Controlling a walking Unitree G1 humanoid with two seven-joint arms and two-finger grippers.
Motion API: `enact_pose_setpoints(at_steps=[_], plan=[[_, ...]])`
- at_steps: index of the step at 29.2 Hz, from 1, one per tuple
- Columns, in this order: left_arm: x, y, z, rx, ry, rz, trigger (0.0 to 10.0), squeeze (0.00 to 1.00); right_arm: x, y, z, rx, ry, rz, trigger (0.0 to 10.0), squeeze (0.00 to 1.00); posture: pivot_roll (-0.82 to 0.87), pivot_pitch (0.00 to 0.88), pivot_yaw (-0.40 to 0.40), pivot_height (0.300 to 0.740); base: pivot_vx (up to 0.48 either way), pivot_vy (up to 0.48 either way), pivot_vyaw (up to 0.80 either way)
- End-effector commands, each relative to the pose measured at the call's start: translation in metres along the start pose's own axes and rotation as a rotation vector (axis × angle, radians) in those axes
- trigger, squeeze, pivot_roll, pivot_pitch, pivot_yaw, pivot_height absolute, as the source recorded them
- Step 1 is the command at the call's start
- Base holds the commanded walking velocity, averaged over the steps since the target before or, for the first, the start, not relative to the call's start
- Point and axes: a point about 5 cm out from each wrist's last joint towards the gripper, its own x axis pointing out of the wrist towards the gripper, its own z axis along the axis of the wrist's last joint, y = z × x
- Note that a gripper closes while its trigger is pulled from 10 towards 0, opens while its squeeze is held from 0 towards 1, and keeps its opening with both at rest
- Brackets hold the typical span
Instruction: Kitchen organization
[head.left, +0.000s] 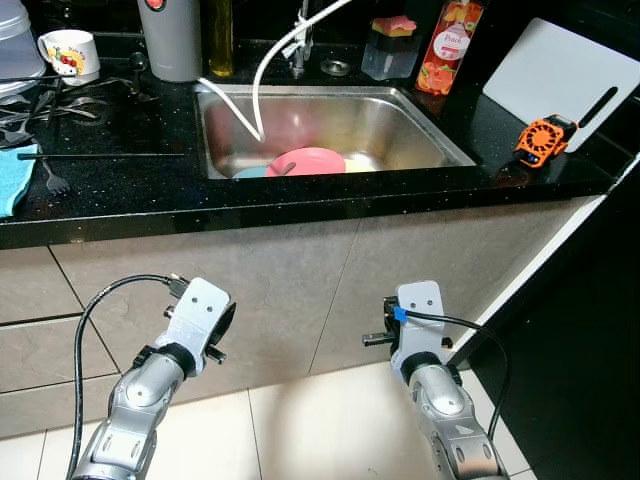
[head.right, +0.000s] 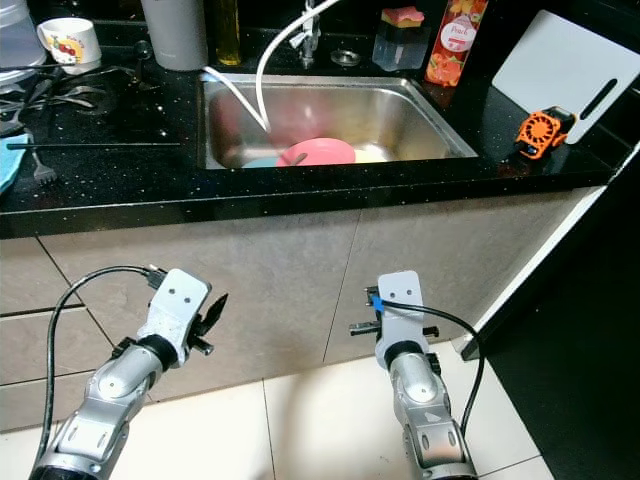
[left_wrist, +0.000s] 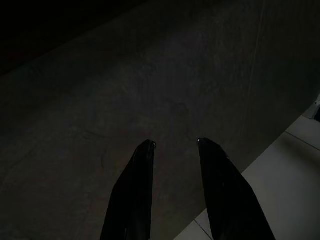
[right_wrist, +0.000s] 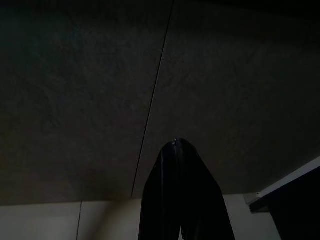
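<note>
approach seems to be the step in hand: the left gripper (left_wrist: 174, 145), black fingers apart and empty, and the right gripper (right_wrist: 176, 146), fingers pressed together on nothing, both hang low before the grey cabinet front (head.left: 300, 280), well below the black speckled stone counter (head.left: 120, 190). the round pink plastic plate (head.left: 305, 161) lies in the stainless steel sink (head.left: 420, 125) under a white hose (head.left: 262, 85), so the next move, i'd judge, calls for raising an arm over the counter's front edge. room is open above the sink, though the hose crosses the way.

Black speckled countertop (head.left: 120, 190), steel sink (head.left: 400, 130).
Pink plate (head.left: 306, 161) inside; orange fan (head.left: 545, 140) right; white mug (head.left: 68, 52) far left.
</note>
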Motion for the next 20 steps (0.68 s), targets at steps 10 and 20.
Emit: enact_pose_setpoints(at_steps=[10, 20], plan=[[0.0009, -0.0054, -0.0023, 0.001, 0.005, -0.021, 10.0, 0.0, 0.0004, -0.0023, -0.0034, 0.003, 0.015, -0.011, 10.0, 0.0, 0.18, 0.049, -0.084, 0.74, 0.0, 0.0, 0.0], [0.0007, -0.0051, -0.0016, 0.0, 0.004, -0.021, 10.0, 0.0, 0.0001, -0.0028, -0.0029, 0.006, 0.015, -0.014, 10.0, 0.0, 0.18, 0.057, -0.083, 0.74, 0.0, 0.0, 0.0]])
